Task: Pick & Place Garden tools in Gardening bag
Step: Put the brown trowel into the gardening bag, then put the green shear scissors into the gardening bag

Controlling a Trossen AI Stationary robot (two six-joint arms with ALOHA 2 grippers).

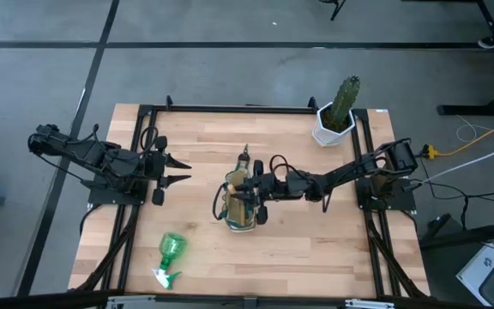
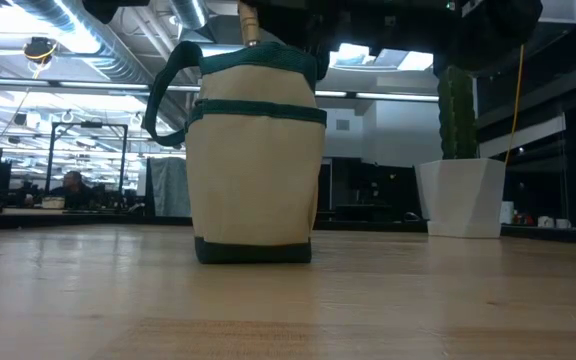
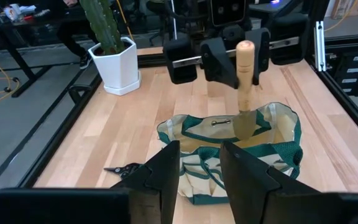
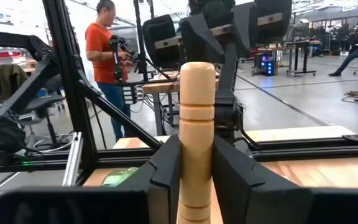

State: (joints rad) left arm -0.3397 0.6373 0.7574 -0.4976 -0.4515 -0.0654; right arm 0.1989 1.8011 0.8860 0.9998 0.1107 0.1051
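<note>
My right claw (image 4: 196, 171) sat at frame centre, fingers pinched on a wooden tool handle (image 4: 196, 130) standing upright over the bag (image 1: 240, 206). The left claw (image 1: 178, 170) waited centre-left, fingers parted, holding nothing. The spray bottle (image 1: 169, 255) lay at lower left; the cactus (image 1: 343, 103) stood upper right.

Robotics lab, metal-framed workbench (image 1: 230, 129), exposed ceiling ducts (image 2: 88, 40), other workstations
</note>
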